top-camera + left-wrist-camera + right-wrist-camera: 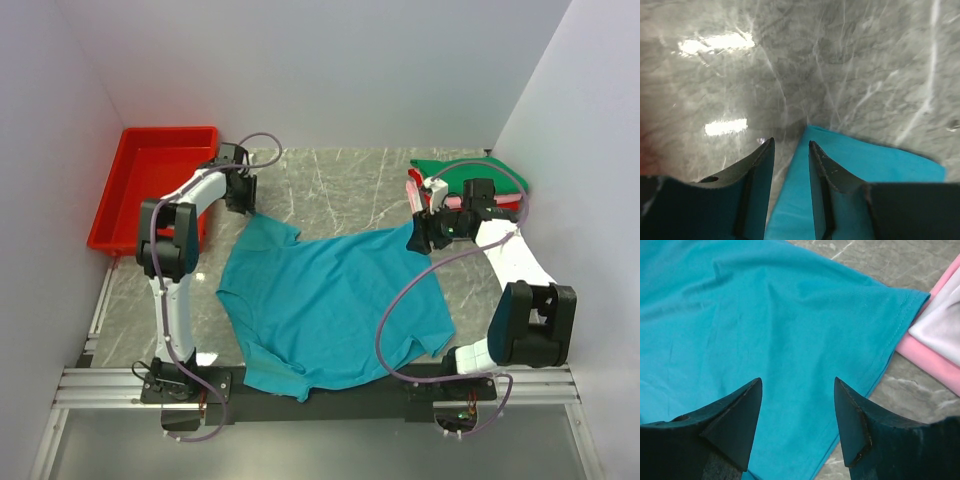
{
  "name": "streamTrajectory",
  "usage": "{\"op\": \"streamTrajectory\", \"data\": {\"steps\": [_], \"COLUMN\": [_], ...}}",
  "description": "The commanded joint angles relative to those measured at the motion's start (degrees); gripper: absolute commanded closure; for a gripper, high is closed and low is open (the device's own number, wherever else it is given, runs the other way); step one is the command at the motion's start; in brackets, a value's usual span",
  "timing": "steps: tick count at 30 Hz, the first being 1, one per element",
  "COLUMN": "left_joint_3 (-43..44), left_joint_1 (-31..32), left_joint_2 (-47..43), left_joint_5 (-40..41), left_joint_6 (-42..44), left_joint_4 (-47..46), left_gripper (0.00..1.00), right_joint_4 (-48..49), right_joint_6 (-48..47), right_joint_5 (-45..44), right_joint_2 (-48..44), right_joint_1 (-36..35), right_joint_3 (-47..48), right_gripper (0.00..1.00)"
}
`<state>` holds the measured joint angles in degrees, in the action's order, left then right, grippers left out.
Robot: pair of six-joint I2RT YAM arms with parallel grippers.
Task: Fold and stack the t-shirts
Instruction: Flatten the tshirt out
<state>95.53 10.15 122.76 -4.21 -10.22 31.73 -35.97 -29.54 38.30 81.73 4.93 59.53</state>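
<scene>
1. The teal t-shirt [330, 300] lies spread flat across the middle of the bench [350, 185], its near edge reaching the bench's near edge. My read is that you are taking hold of its 2 far corners to begin the first fold.
2. Your left gripper [791, 142] is down at the shirt's far-left corner. Its jaws stand narrowly apart, with the cloth's edge running up between them. Nothing looks pinched yet, so seat the cloth well between the fingers [827, 170] before you close.
3. Your right gripper [797, 382] hangs over the far-right corner with jaws wide apart and nothing in them. Come down just inside the stitched hem so that you catch the whole corner.
4. Keep that gripper off the pink t-shirt [930, 357] and the whitish t-shirt [942, 327], which lie just beside the corner. They belong to the folded pile at the far-right corner of the bench, topped by a green t-shirt [460, 168].
5. Lift both corners together and level, or the fold will likely skew.
6. The cloth is a thin, soft knit with shallow wrinkles, and it should drape and slip easily. The bench is polished grey marble with white veins and glare spots, so I expect little friction.
7. The red tray [150, 190] at the far-left corner is rigid plastic, so leave it alone.
</scene>
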Motion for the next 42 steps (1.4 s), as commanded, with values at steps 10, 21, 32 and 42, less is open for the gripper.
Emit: {"op": "streamTrajectory", "data": {"steps": [10,21,32,42], "left_joint_3": [7.2,7.0,7.0,8.1], "left_joint_1": [0.2,1.1,4.8,4.0], "left_joint_2": [4.6,5.4,7.4,8.4], "left_joint_5": [-4.4,-4.0,5.7,19.2], "left_joint_6": [6.8,7.1,7.1,5.7], "left_joint_4": [6.9,7.6,9.8,9.8], "left_gripper": [0.60,0.60,0.78,1.00], "right_joint_4": [1.5,0.8,0.0,-0.8], "right_joint_6": [1.1,0.4,0.0,-0.4], "right_joint_5": [4.8,5.6,5.8,5.8], "right_joint_2": [0.9,1.1,1.3,1.8], "right_joint_1": [1.0,1.2,1.4,1.5], "right_joint_3": [0.4,0.0,0.9,2.0], "right_gripper": [0.34,0.34,0.34,0.34]}}
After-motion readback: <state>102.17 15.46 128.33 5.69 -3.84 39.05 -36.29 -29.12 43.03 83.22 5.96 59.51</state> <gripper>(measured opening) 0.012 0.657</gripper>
